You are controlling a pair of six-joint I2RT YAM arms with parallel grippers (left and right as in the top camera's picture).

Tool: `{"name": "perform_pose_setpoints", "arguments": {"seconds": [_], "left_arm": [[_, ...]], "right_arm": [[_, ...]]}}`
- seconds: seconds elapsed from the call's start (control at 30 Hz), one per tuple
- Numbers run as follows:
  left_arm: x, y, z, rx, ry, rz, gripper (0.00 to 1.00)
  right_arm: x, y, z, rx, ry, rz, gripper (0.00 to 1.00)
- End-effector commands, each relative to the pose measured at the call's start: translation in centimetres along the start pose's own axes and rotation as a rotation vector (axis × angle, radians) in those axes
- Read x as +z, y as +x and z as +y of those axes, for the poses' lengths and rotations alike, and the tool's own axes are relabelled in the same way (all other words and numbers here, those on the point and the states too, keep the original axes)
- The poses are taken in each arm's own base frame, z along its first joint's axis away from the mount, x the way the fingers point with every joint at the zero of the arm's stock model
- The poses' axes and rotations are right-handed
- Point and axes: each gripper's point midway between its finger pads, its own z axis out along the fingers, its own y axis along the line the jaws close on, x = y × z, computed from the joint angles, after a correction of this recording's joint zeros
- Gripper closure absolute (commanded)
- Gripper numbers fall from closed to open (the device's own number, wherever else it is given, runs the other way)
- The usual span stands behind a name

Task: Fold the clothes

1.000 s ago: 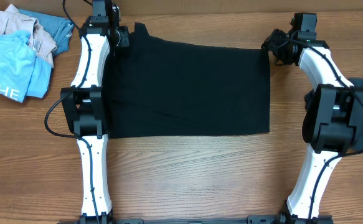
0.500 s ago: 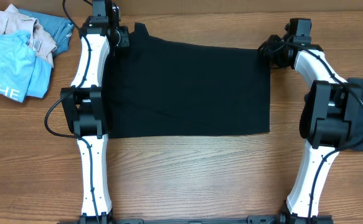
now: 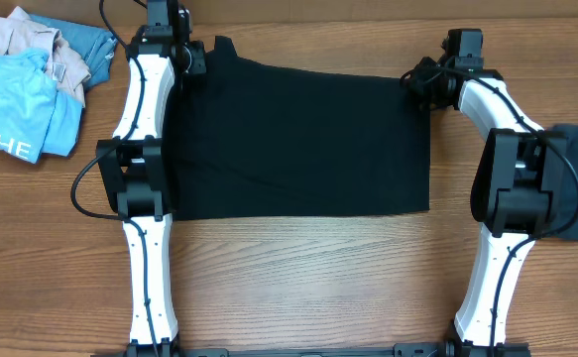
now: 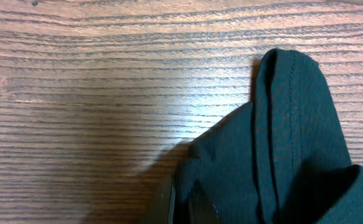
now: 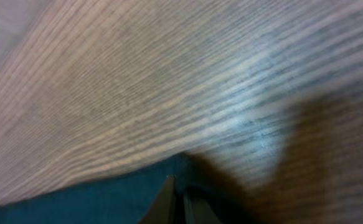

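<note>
Left claw, right claw tight on flat black T-shirt.

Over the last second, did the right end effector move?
Yes. In the overhead view the right end effector has shifted left, toward the left arm's side, onto the far right corner of the black T-shirt, which has stayed put.

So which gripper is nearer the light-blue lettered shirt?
Left. The left gripper pinches the black T-shirt's far corner, just beside the light-blue lettered shirt. The right gripper is at the opposite far corner, across the black T-shirt.
</note>
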Motion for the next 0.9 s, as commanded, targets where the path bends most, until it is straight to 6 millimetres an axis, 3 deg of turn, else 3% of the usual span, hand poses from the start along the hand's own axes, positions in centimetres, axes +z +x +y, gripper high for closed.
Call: {"name": "perform_pose_setpoints", "arguments": {"seconds": [0.0,0.1,0.2,0.43,0.57,0.63,0.77,0.83,0.87], "left_arm": [[-3.9,-3.3,-0.5,0.013,0.002,-0.082,0.96],[-5.9,-4.6,-0.9,0.019,0.010,-0.113,0.96],[-7.3,-4.5,-1.0,0.019,0.007,-0.099,0.96],[-8.0,-1.0,-0.4,0.006,-0.023,0.050,0.96],[-8.3,1.3,1.4,0.004,-0.122,0.141,0.96],[-8.6,2.4,1.9,0.005,-0.148,0.185,0.96],[-9.1,3.9,3.0,-0.014,-0.214,0.245,0.96],[-9.4,4.7,3.3,-0.013,-0.230,0.279,0.89],[-9.5,5.1,3.4,-0.013,-0.233,0.298,0.91]], "right_arm": [[-0.8,-1.7,-0.2,0.018,0.013,-0.012,0.96],[-2.8,-3.1,0.5,0.031,0.026,0.004,0.96],[-4.4,-3.3,1.0,0.041,0.046,0.036,0.96],[-5.6,-0.3,-0.5,0.107,0.125,0.163,0.96],[-7.9,-0.6,-1.9,0.146,0.153,0.180,0.96],[-9.0,-0.3,-3.5,0.205,0.186,0.210,0.96],[-10.3,0.5,-6.3,0.275,0.233,0.272,0.96],[-10.5,0.8,-6.7,0.281,0.242,0.284,0.96],[-10.6,0.9,-6.7,0.280,0.245,0.291,0.96]]}}
